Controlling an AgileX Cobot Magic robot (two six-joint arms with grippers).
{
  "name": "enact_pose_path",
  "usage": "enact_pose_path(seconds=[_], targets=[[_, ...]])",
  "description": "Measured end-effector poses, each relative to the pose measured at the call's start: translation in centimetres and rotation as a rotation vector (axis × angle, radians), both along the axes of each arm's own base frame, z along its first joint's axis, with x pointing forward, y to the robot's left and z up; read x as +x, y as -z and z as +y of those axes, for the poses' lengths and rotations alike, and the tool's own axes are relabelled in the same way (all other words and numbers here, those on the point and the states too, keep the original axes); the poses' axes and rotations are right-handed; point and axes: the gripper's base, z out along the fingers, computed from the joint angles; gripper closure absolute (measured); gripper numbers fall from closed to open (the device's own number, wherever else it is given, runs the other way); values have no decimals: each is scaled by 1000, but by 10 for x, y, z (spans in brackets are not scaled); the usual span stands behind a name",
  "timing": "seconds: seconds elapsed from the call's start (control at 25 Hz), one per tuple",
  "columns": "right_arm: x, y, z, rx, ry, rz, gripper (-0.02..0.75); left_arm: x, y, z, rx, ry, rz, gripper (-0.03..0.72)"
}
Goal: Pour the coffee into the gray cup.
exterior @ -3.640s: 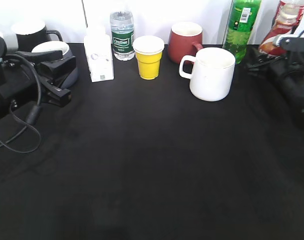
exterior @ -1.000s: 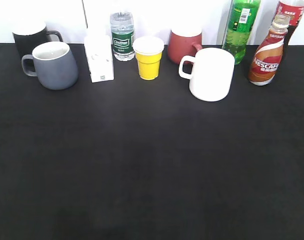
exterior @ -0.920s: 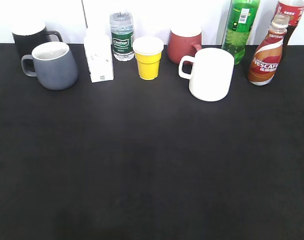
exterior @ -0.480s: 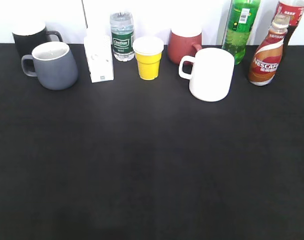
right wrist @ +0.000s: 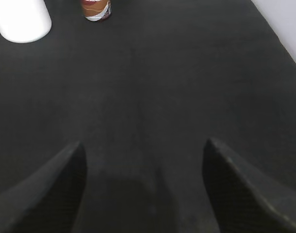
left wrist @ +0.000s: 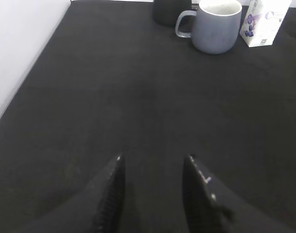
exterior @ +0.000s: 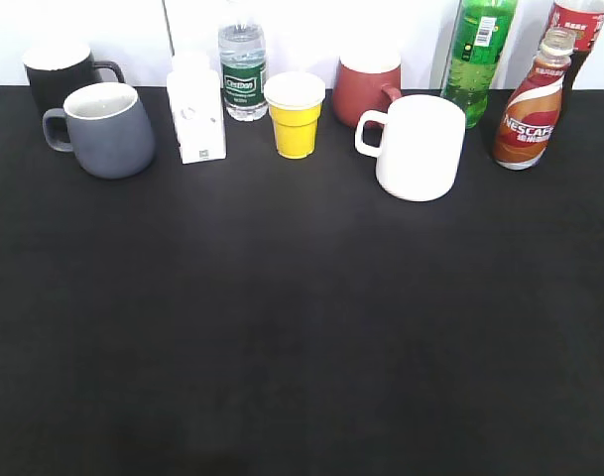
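Note:
The coffee bottle [exterior: 527,114], curvy with a red-brown NESCAFE label, stands upright at the back right of the black table; its base shows in the right wrist view [right wrist: 95,9]. The gray cup [exterior: 105,129] stands at the back left, handle to the left; it also shows in the left wrist view [left wrist: 216,25]. Neither arm is in the exterior view. My left gripper [left wrist: 153,160] is open and empty, far short of the gray cup. My right gripper [right wrist: 144,145] is open wide and empty, far short of the bottle.
Along the back stand a black mug [exterior: 59,67], a white carton [exterior: 196,114], a water bottle [exterior: 242,64], a yellow cup [exterior: 296,114], a red mug [exterior: 366,87], a large white mug [exterior: 418,146], a green bottle [exterior: 479,55] and a cola bottle [exterior: 577,25].
3.6 s ago both arms were at the back, the left one by the gray cup and the right one by the coffee bottle. Since 1 s ago nothing on the table has moved.

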Motion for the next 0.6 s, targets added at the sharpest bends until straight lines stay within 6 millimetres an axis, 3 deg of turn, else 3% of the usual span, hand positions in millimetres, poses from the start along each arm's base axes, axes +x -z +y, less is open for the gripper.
enact_pose_path(seconds=[0.6], targets=[[0, 0, 0, -1, 0, 0, 158, 0, 0, 0, 0, 0, 0, 453]])
